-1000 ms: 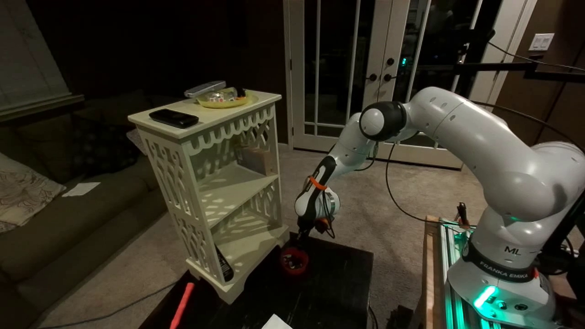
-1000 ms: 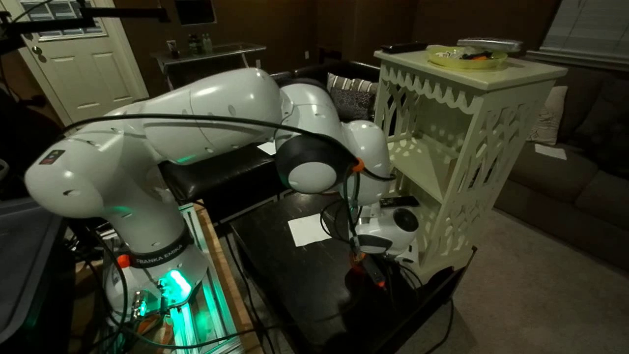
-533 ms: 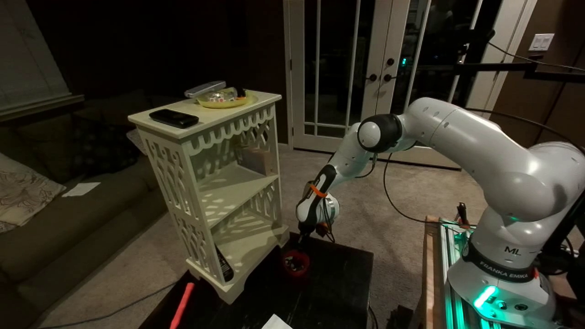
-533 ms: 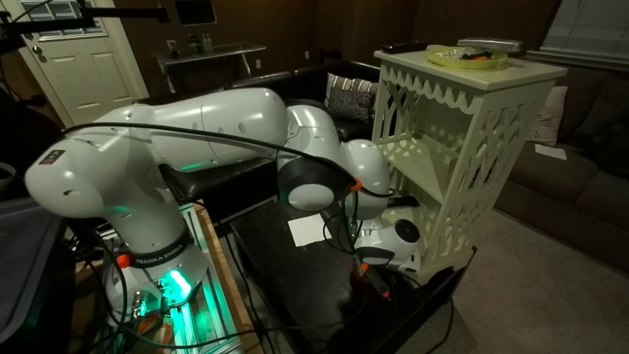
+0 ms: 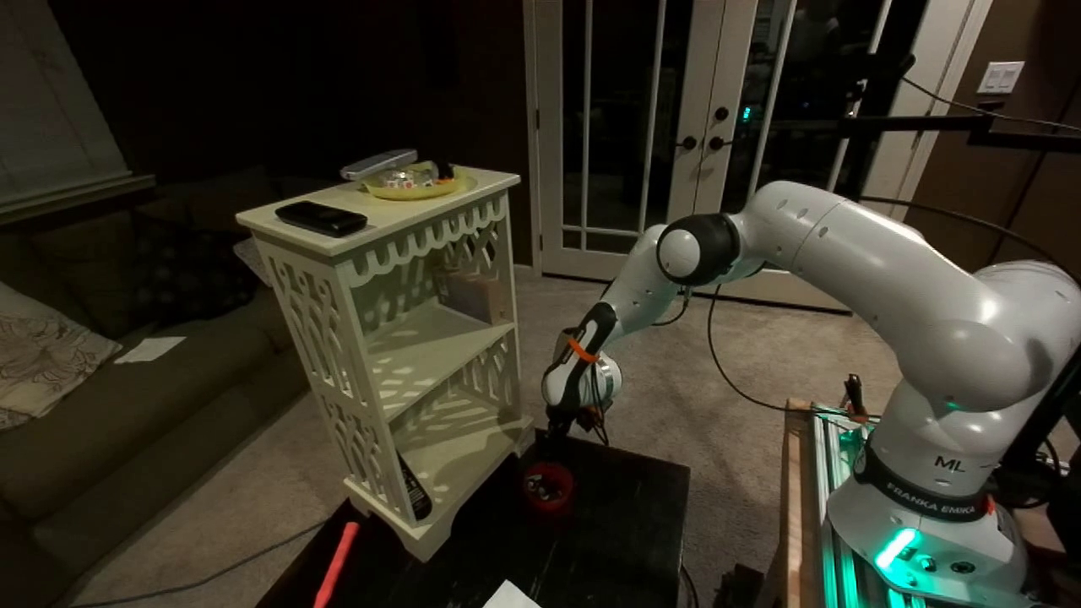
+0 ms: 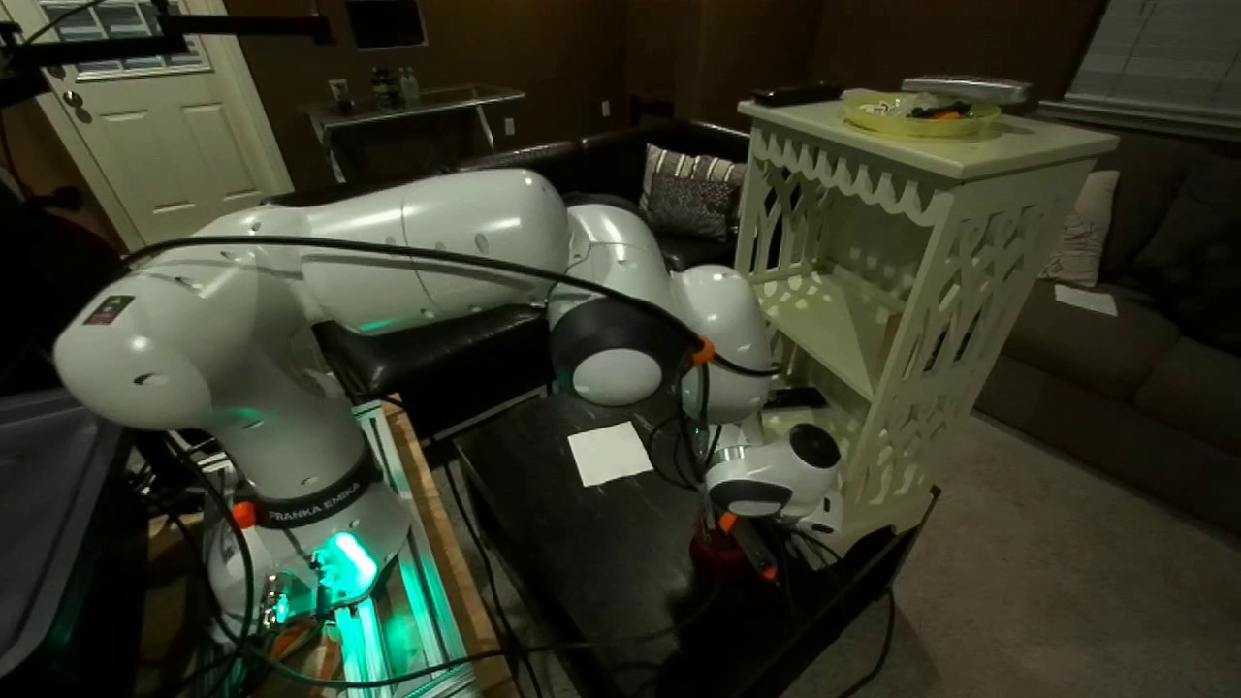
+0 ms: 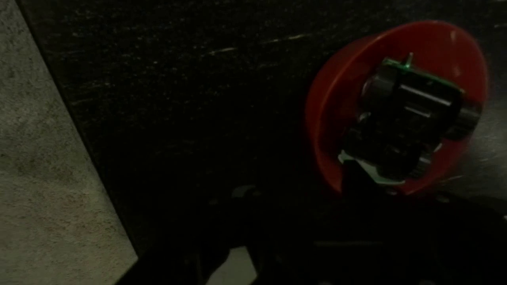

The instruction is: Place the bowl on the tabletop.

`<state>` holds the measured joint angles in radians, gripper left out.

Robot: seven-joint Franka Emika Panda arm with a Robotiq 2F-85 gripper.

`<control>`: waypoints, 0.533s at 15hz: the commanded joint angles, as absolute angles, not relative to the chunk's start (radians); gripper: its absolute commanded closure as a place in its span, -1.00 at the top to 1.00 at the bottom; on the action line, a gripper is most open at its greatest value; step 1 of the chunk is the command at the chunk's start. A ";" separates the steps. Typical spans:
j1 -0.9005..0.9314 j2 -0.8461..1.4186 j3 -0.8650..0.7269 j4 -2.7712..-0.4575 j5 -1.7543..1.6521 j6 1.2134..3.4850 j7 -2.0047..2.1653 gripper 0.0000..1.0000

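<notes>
The small red bowl (image 5: pixel 549 488) stands on the black tabletop (image 5: pixel 621 515), near the shelf unit's base. In the wrist view the bowl (image 7: pixel 328 103) is at the upper right, with a dark object with wheel-like parts in it. It is partly hidden behind my arm in an exterior view (image 6: pixel 715 553). My gripper (image 7: pixel 297 180) is very dark in the wrist view. Its fingers look spread, one overlapping the bowl's near rim and the other out over the black surface, apart from the bowl. The gripper (image 5: pixel 555 446) shows just above and behind the bowl in an exterior view.
A cream lattice shelf unit (image 5: pixel 448 346) stands close beside the bowl, with a yellow dish (image 5: pixel 414 186) and dark flat objects on top. A red stick (image 5: pixel 336 564) and white paper (image 6: pixel 609 454) lie on the black surface. The table's edge shows in the wrist view (image 7: pixel 85 138).
The arm has come down, then risen slightly and shifted toward the shelf unit. The bowl has moved slightly lower in view and now stays put while the gripper moves apart from it.
</notes>
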<state>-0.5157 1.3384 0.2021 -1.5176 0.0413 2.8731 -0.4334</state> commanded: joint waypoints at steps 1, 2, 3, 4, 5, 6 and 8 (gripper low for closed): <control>-0.440 1.152 0.107 -1.701 0.093 2.891 -0.219 0.65; -0.420 1.103 0.076 -1.753 0.101 2.917 -0.167 0.81; -0.394 1.059 0.040 -1.789 0.108 2.915 -0.115 0.93; -0.380 1.016 0.016 -1.831 0.119 2.929 -0.073 0.99; -0.355 0.973 -0.016 -1.875 0.132 2.939 -0.025 1.00; -0.329 0.928 -0.047 -1.920 0.145 2.936 0.023 1.00; -0.272 0.839 -0.113 -2.010 0.167 2.903 0.113 1.00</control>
<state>-0.3599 1.0020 -0.0253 -1.8176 0.1196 2.9119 -0.0131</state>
